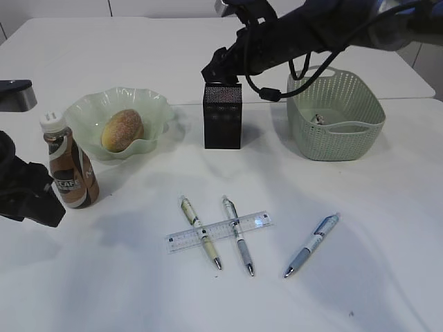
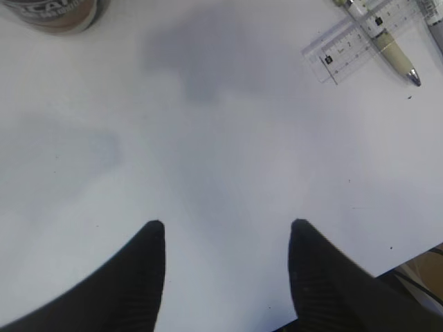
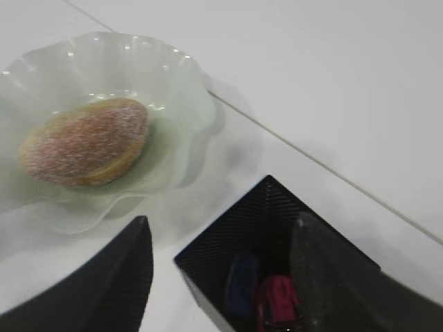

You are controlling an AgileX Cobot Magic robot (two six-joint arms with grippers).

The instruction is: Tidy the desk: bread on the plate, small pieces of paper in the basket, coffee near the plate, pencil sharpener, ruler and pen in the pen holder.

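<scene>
1. The desk [image 1: 387,277] is a white tabletop.
2. The basket [image 1: 337,114] sits far right, something small inside.
3. The plate [image 1: 83,111], far left, holds the bread [image 1: 122,129].
4. The pen holder [image 1: 222,116] stands between plate and basket; the right gripper [image 3: 220,238] hangs over it, fingers apart, empty.
5. The coffee [image 1: 70,166] stands just near-left of the plate.
6. The left gripper [image 2: 227,232] hovers near left, fingers apart, empty.
7. The ruler [image 1: 219,232] lies near centre under two pens [image 1: 201,232]; a blue pen [image 1: 312,245] lies to their right.
</scene>
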